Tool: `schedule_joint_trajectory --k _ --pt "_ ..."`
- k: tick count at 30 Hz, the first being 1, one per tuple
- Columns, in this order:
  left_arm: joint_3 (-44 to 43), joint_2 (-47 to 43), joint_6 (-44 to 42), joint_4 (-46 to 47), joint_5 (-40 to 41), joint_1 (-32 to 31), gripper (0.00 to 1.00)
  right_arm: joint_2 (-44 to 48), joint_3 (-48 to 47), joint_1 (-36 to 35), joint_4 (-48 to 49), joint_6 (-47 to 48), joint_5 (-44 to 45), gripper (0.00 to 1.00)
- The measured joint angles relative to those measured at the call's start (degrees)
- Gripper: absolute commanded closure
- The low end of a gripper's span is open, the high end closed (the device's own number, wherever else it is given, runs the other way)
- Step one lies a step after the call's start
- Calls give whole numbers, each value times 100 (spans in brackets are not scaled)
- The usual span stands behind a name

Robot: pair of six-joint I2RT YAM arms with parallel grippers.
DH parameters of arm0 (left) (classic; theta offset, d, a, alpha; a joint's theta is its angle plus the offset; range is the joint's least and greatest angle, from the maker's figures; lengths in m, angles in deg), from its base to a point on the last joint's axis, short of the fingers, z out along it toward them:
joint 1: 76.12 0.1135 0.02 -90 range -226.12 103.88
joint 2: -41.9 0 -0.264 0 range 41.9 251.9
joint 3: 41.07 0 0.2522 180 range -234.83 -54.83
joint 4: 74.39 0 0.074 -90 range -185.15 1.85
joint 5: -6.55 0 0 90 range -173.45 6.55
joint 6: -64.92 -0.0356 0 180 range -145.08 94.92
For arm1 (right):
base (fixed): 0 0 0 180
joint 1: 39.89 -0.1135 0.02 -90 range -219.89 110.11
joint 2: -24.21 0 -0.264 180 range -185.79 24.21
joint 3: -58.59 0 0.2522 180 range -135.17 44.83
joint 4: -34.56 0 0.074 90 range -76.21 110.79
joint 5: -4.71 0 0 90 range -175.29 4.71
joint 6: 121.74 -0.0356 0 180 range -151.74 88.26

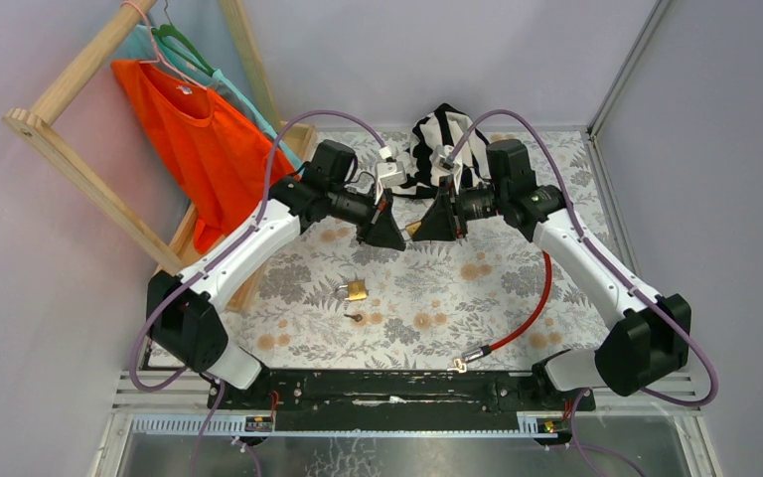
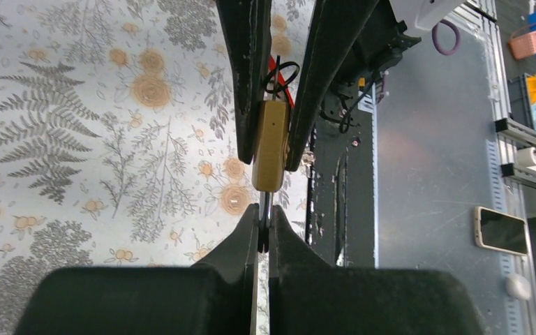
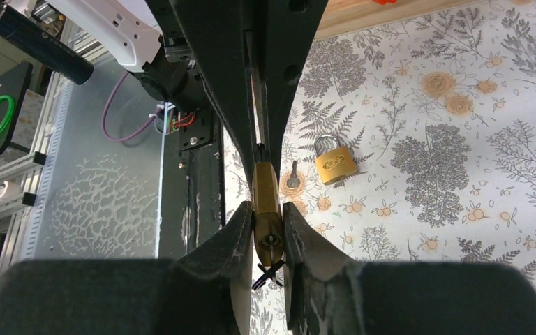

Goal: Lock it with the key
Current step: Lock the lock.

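Note:
Both grippers meet above the middle of the flowered cloth around a brass padlock [image 1: 412, 230]. My right gripper [image 3: 268, 218] is shut on the padlock's body [image 3: 266, 195], and the keyhole end faces its camera with a black wire loop [image 3: 265, 276] beside it. My left gripper [image 2: 264, 225] is shut on a thin metal piece sticking out of the padlock's [image 2: 270, 143] other end, seemingly the shackle seen edge-on. A small key [image 3: 292, 174] lies loose on the cloth [image 1: 355, 318], held by neither gripper.
A second brass padlock [image 1: 356, 290] lies beside the key. A red cable lock [image 1: 527, 303] curves across the right front. A wooden rack with an orange garment [image 1: 199, 139] stands at the back left. A striped cloth [image 1: 437, 134] lies behind the grippers.

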Motion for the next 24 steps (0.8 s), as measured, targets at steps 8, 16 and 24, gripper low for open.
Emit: schedule_joint_trajectory --k 8,16,24 --pt "0 74 483 42 -170 0 100 57 197 -4 269 -127 -140 100" --pt "0 232 726 39 -197 0 100 74 428 -4 553 -313 -101 100" --pt "-7 365 826 35 -203 -4 100 74 684 -33 879 -485 -24 100"
